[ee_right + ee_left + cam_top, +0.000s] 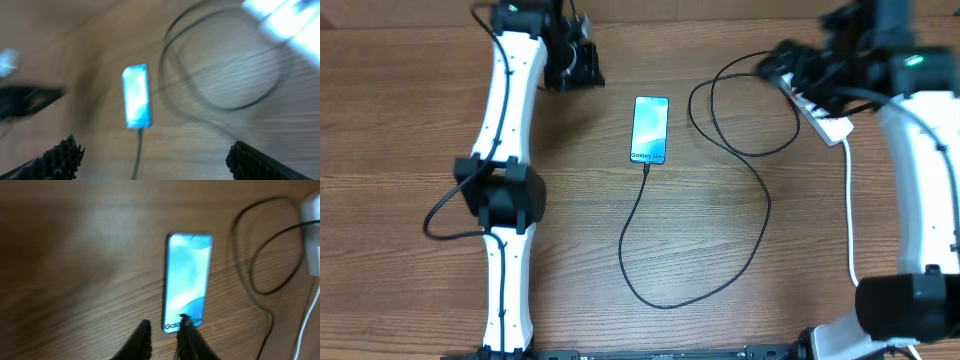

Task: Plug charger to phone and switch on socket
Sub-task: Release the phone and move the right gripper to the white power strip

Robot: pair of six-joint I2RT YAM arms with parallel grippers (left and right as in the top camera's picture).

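Observation:
The phone (pixel 650 128) lies flat mid-table, its screen lit light blue. The charger (pixel 665 300), a thin black cable, meets the phone's near short edge, loops toward the front, then curls back to the socket (pixel 823 115), a white strip at the far right. My left gripper (pixel 580 62) hangs near mid-table, apart from the phone. Seen from the left wrist, its fingertips (pixel 146 325) stand a narrow gap apart with nothing between them, just short of the phone (pixel 187 280). My right gripper (pixel 783 66) hovers at the socket's far end, jaws wide in the blurred right wrist view (pixel 152 145).
A thick white cord (pixel 850 215) runs from the socket down the right side beside my right arm. The cable's loop (pixel 260 255) lies between the phone and the socket (pixel 312 230). The right wrist view shows the phone (pixel 136 95) and cable (pixel 137 155), blurred.

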